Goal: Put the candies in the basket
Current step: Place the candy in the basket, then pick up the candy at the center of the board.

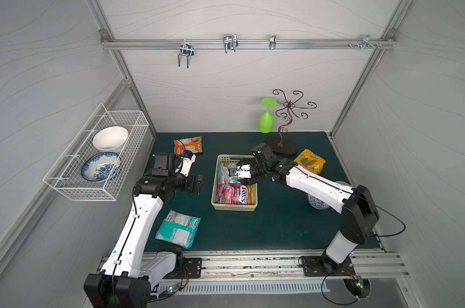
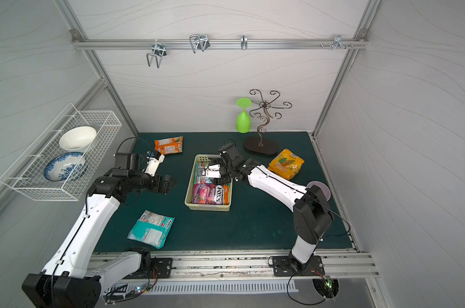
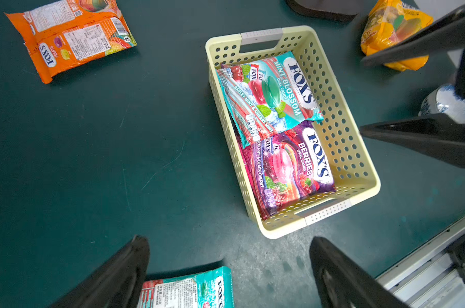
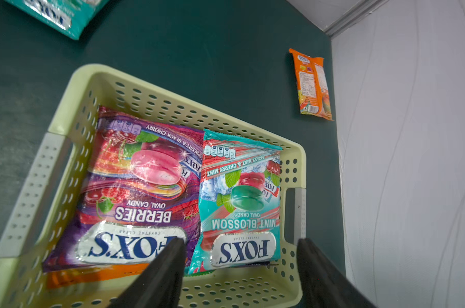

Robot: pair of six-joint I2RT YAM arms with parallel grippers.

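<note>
The pale yellow-green basket stands mid-mat. Inside it lie a teal mint candy packet, a purple berries packet and an orange packet underneath. On the mat lie an orange packet, a teal packet and a yellow packet. My right gripper hangs open over the basket's far half, holding nothing. My left gripper is wide open, left of the basket, empty.
A white wire basket with two bowls hangs on the left wall. An upturned green glass and a metal stand are at the back. A blue-and-white cup sits under my right arm. A metal rail edges the front.
</note>
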